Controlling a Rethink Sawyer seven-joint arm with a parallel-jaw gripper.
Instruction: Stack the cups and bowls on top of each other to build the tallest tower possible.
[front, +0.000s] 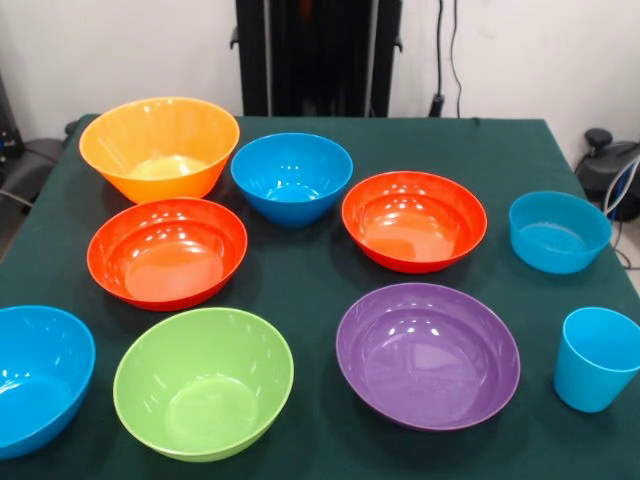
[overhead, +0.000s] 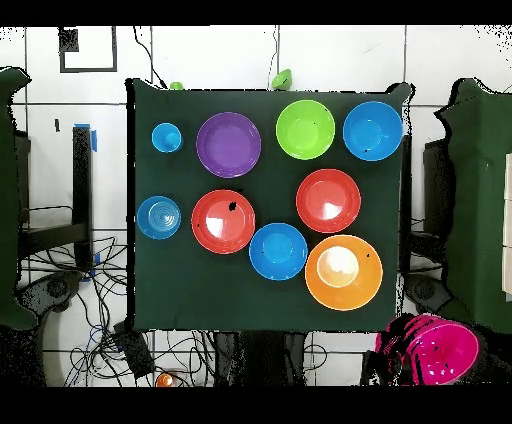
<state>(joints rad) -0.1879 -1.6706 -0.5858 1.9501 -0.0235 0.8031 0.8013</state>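
Nothing is stacked; each piece stands alone on the green table (front: 320, 290). The light-blue tumbler (front: 598, 358) (overhead: 166, 137) stands upright at a corner, beside the purple bowl (front: 428, 355) (overhead: 228, 144). The small pale-blue bowl (front: 558, 232) (overhead: 159, 217) sits along the same edge. The large yellow-orange bowl (front: 160, 148) (overhead: 343, 271) is at the robot's end. The small magenta bowl (overhead: 440, 350) shows only in the overhead view, off the table past that end. A dark red-black shape (overhead: 398, 348) lies against its rim; I cannot make out the gripper there. The front view shows no arm.
Two red-orange bowls (front: 167, 252) (front: 414, 220), a blue bowl (front: 292, 178) between them, a lime-green bowl (front: 203, 382) and another blue bowl (front: 35, 378) fill the table. The robot's black pedestal (front: 318, 55) stands at the far edge. Cables lie on the floor around the table.
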